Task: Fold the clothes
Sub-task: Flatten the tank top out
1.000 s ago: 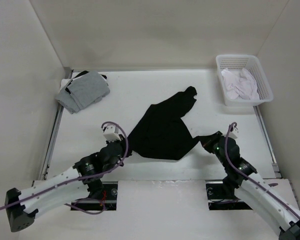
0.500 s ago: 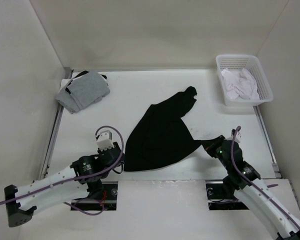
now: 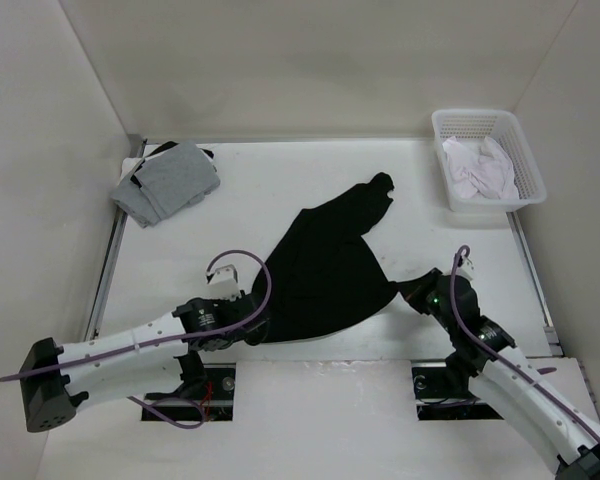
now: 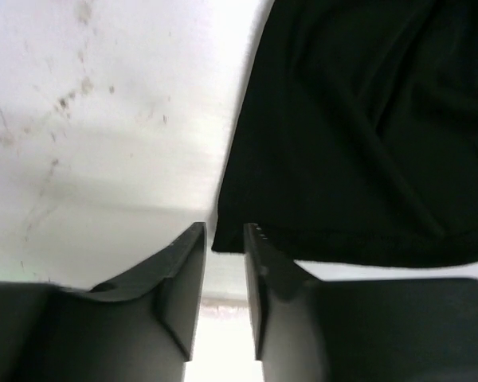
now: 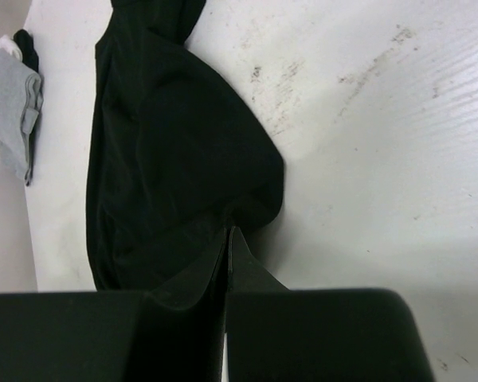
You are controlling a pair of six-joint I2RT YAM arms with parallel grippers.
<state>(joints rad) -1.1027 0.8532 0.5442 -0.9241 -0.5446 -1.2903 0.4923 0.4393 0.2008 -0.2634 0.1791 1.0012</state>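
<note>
Noted: black top [image 3: 325, 270] rumpled on table [image 3: 280, 190], toward near edge. Thin, limp, light; likely drapes and slides. right gripper [image 5: 227, 239] clenched on right corner. left gripper [image 4: 223, 239] parted, empty, at left hem corner, probably best hold.

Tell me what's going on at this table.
Two robot arms are working on a soft black sleeveless top lying crumpled in the middle of the white table. The right gripper is shut on its near right edge. The left gripper sits at the near left corner, jaws slightly apart, gripping nothing. It is not yet neatly folded.
</note>
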